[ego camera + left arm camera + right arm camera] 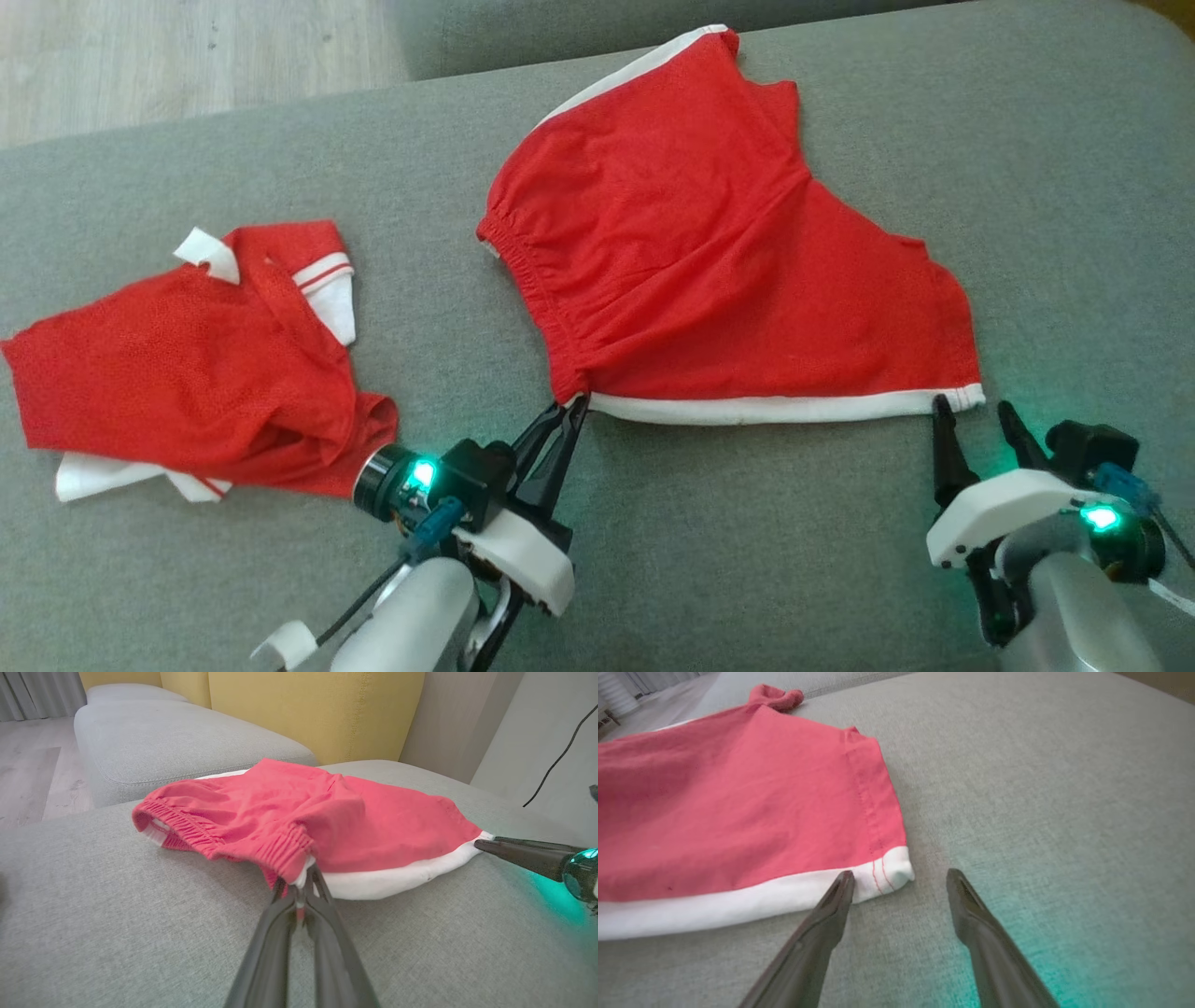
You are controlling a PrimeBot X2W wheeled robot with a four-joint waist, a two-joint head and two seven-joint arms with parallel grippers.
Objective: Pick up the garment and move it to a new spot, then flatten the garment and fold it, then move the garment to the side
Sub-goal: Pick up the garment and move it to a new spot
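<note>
Starting at the bottom of the head view, the left gripper [571, 413] sits lower centre with its two dark fingers pressed together on the near-left corner of the red shorts [691, 243], where the gathered waistband meets the white hem band [775, 408]; the left wrist view shows cloth pinched between the tips. At the lower right the right gripper [974, 403] stands spread wide and holds nothing. Both forearms rise from the bottom edge, fingers pointing up-frame. The next move, I judge, turns on that right-hand corner: in the right wrist view the hem's end lies inside the gap but close against the fingertip on the frame's left, with the other fingertip over bare grey cushion [747, 560], so a small shift toward frame left would centre it before closing. The hem runs straight across the frame from one gripper to the other, the garment's long near edge; from it the shorts spread toward the upper centre, fairly flat on the cushion. At the middle left a second red garment [177, 373] lies crumpled, well apart
</note>
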